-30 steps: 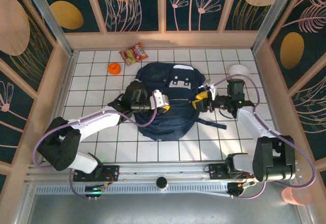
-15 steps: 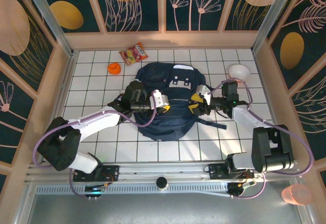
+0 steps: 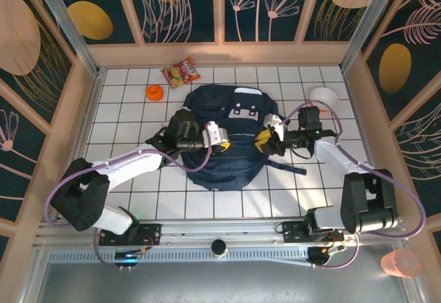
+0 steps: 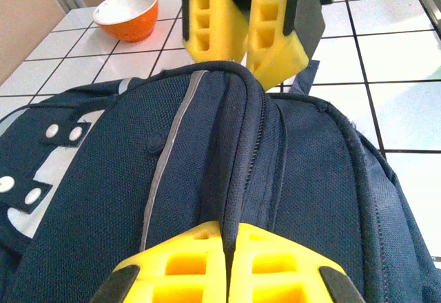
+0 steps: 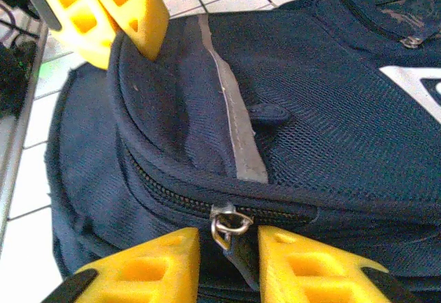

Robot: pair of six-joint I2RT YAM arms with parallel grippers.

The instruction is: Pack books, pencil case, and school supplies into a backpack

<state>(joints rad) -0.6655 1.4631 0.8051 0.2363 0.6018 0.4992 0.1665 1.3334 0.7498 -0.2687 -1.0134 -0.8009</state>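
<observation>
Right wrist view: zip pull (image 5: 231,224) close up.
Right pincer (image 5: 229,235) straddles it, slightly open; left wrist view shows left pincer (image 4: 229,239) shut on backpack (image 4: 96,200) ridge, orange bowl (image 4: 127,15) upper left.

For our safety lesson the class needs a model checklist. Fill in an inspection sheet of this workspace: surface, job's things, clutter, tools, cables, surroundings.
Surface: white tiled table.
Job's things: navy backpack lying mid-table.
Clutter: snack packet and small orange object at the far left; bowl at the far right.
Tools: left tool shut, pinching a backpack seam; right tool open, a finger on each side of the zip pull.
Cables: purple cables loop along both arms.
Surroundings: dark floral wall panels in wooden frames.
</observation>
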